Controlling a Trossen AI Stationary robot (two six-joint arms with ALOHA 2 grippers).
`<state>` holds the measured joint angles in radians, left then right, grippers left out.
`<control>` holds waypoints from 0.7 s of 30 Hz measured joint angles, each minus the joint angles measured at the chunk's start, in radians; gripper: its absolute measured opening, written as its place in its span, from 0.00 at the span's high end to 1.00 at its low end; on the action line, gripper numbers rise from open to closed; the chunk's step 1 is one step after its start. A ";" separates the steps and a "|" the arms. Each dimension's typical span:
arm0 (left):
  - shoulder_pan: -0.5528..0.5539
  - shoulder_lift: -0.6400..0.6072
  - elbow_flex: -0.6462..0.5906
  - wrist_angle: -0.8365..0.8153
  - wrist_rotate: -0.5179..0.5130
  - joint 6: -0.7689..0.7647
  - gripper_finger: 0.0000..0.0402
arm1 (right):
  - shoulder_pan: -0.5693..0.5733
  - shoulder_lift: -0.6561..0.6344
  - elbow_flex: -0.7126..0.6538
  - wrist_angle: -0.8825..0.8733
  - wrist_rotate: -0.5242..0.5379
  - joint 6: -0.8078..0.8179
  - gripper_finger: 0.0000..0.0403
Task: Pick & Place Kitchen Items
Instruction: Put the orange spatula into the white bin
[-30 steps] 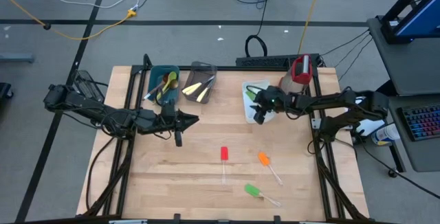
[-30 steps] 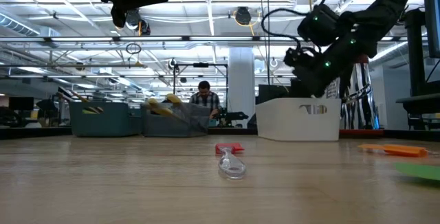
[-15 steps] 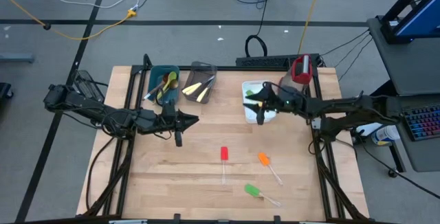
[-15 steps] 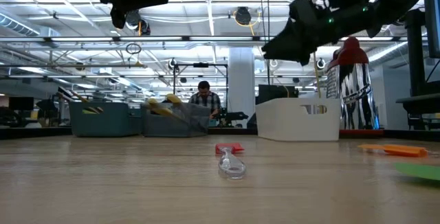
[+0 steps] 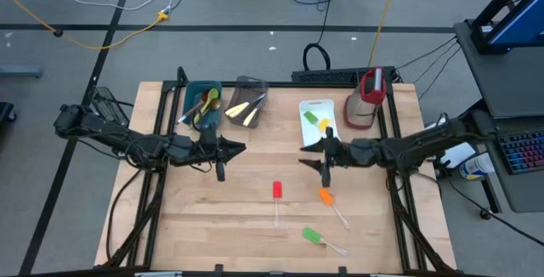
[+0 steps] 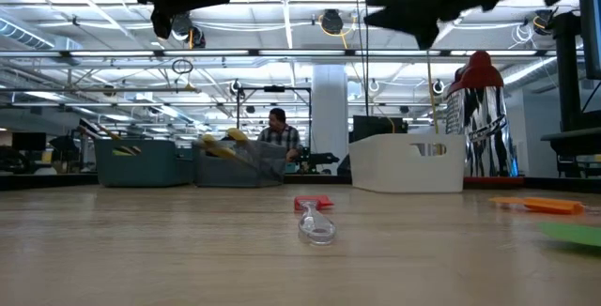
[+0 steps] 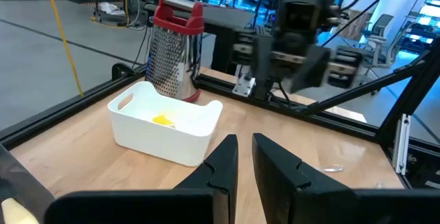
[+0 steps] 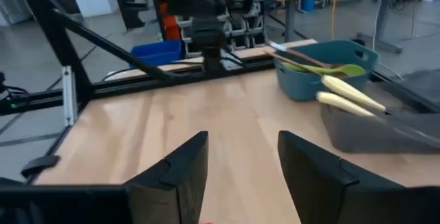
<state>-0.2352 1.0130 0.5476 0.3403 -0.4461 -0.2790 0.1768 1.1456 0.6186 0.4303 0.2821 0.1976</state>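
Three clear-handled spatulas lie flat on the wooden table: red-headed (image 5: 277, 190), orange-headed (image 5: 325, 196) and green-headed (image 5: 312, 235). More utensils lie in the teal tub (image 5: 202, 103), the grey tub (image 5: 247, 102) and the white tub (image 5: 318, 117). My right gripper (image 5: 321, 160) hangs level above the table, just on the near side of the white tub and a little beyond the orange spatula. Its fingers (image 8: 175, 176) are open with nothing between them. My left gripper (image 5: 223, 154) waits at the table's left middle, its fingers (image 7: 227, 159) almost together and empty.
A red-topped metal grater (image 5: 369, 98) stands right of the white tub at the far right. Black frame rails run along the table's left and right edges. Bare wood lies between the two grippers and along the near edge. A person (image 6: 279, 135) sits far behind the table.
My right gripper has left the white tub: it rose, swung toward the table's near edge and tipped from slanting down to level. It now hangs over bare wood near the orange spatula. The utensils on the table have not moved.
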 joint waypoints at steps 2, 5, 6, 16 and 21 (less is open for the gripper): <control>0.000 0.000 0.000 0.005 0.000 0.000 0.89 | 0.057 0.006 0.033 -0.035 0.044 0.002 0.58; 0.000 0.000 0.000 0.002 0.000 -0.015 0.89 | 0.135 0.043 0.096 -0.090 0.085 0.046 0.58; 0.000 0.000 0.000 0.002 0.000 -0.016 0.89 | 0.157 0.062 0.115 -0.118 0.086 0.064 0.59; 0.000 0.000 0.000 0.003 0.000 -0.015 0.89 | 0.269 0.280 0.338 -0.604 0.050 0.484 0.59; 0.000 0.000 0.000 0.000 0.000 -0.013 0.89 | 0.287 0.317 0.373 -0.798 -0.090 0.747 0.59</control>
<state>-0.2352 1.0130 0.5476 0.3406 -0.4461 -0.2923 0.4642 1.4625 0.9920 -0.3678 0.1922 0.9448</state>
